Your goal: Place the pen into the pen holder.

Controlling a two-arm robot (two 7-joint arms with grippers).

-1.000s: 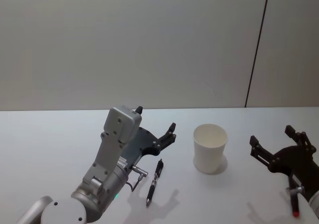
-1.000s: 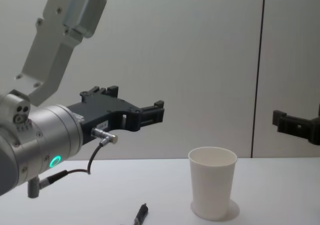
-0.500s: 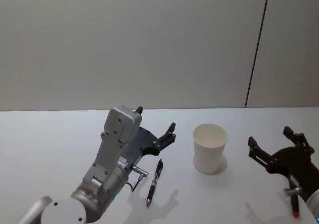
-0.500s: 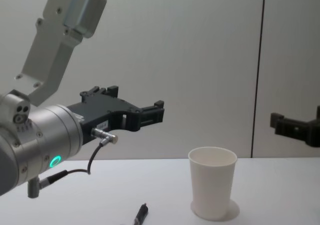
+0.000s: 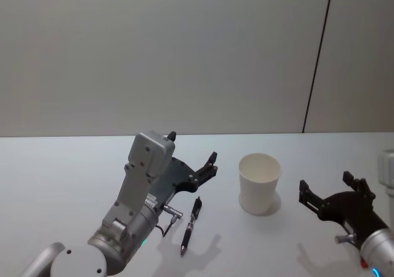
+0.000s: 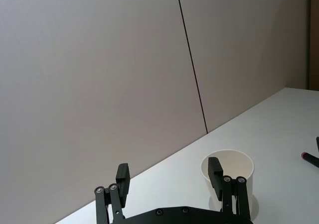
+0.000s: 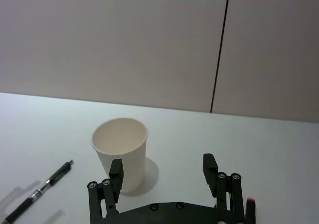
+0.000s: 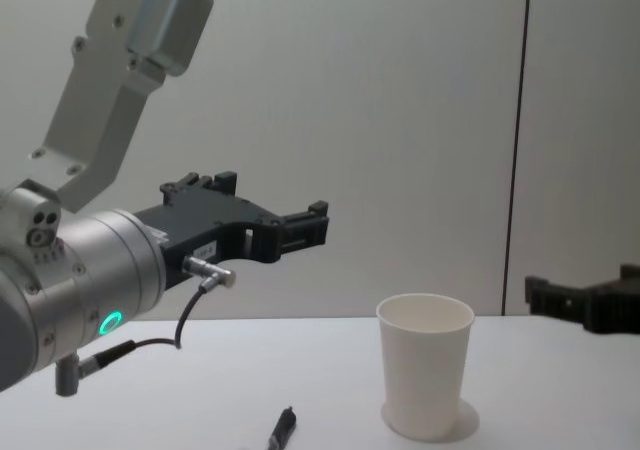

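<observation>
A black pen lies flat on the white table, below my left gripper and to the left of the pen holder. The holder is a plain white paper cup, standing upright and empty. My left gripper hovers open above the table with nothing between its fingers. My right gripper is open too, low over the table just right of the cup. The right wrist view has the cup ahead and to the left, behind the left finger of the open right gripper, with the pen off to one side.
The end of a second, red-tipped pen lies on the table under my right gripper; it is also in the left wrist view. The white table runs back to a grey wall with one dark vertical seam.
My right gripper has come down and moved left toward the cup, now covering the red-tipped pen in the head view. The left arm, the black pen and the cup have not moved.
</observation>
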